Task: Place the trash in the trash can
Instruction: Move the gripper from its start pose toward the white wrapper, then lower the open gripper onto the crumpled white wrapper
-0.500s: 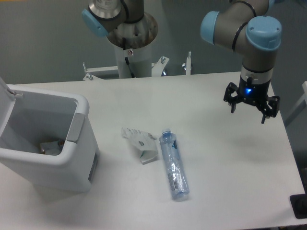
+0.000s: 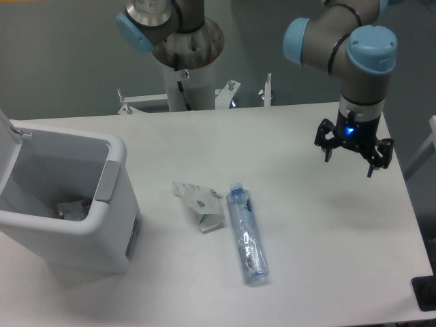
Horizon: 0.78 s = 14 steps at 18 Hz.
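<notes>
Grey UR5e arm with light-blue joint caps reaches in from the upper right, wrist pointing straight down. Black two-finger gripper [image 2: 353, 151] hangs above the far right part of the white table [image 2: 320, 225], fingers spread apart and empty, a blue light glowing on its body. Nothing is under or between the fingers.

Clear crinkled plastic bottle with a bluish tint [image 2: 246, 234] lies on its side well to the gripper's left and nearer the camera, cap end toward the far side. Small crumpled white wrapper [image 2: 200, 205] lies just beside the bottle on the side away from the gripper, seemingly touching it near the cap end.

Large white rectangular plastic bin with rounded corners [image 2: 102, 235] stands farthest from the gripper, at the table's left edge; grey panel on its rim, lid swung open. Some brownish and pale scraps sit at its bottom; what they are I cannot tell.
</notes>
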Available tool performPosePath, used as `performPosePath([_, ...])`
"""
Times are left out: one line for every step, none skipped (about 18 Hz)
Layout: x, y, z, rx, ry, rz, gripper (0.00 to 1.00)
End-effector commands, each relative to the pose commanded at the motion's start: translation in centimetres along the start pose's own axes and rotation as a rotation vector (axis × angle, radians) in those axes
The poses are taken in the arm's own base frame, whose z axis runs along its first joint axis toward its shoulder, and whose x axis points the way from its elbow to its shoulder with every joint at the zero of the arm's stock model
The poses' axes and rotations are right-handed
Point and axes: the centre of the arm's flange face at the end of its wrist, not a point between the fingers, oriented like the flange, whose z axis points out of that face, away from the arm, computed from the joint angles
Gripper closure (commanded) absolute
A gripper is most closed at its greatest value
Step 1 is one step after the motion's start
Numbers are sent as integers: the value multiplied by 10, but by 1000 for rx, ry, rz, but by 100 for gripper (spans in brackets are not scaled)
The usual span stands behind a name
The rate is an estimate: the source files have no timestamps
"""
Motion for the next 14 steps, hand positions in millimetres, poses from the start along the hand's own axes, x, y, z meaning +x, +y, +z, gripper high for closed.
performPosePath([4, 6, 5, 31, 8, -14, 0])
performPosePath([12, 7, 9, 59, 22, -26, 0])
performPosePath([17, 5, 11, 79, 36, -35, 0])
performPosePath([22, -1, 9, 89, 41, -41, 0])
performPosePath([28, -6, 0, 94, 35, -51, 0])
performPosePath([35, -15, -4, 99, 36, -61, 0])
performPosePath([45, -34, -3, 106, 46, -57, 0])
performPosePath([57, -51, -1, 109, 59, -47, 0])
performPosePath([67, -65, 0, 110, 68, -36, 0])
performPosePath([80, -79, 5, 109, 84, -27, 0])
performPosePath([95, -95, 9, 108, 101, -18, 0])
performPosePath([109, -105, 12, 106, 105, -8, 0])
performPosePath([121, -112, 15, 99, 112, 11, 0])
performPosePath([132, -123, 17, 92, 121, 35, 0])
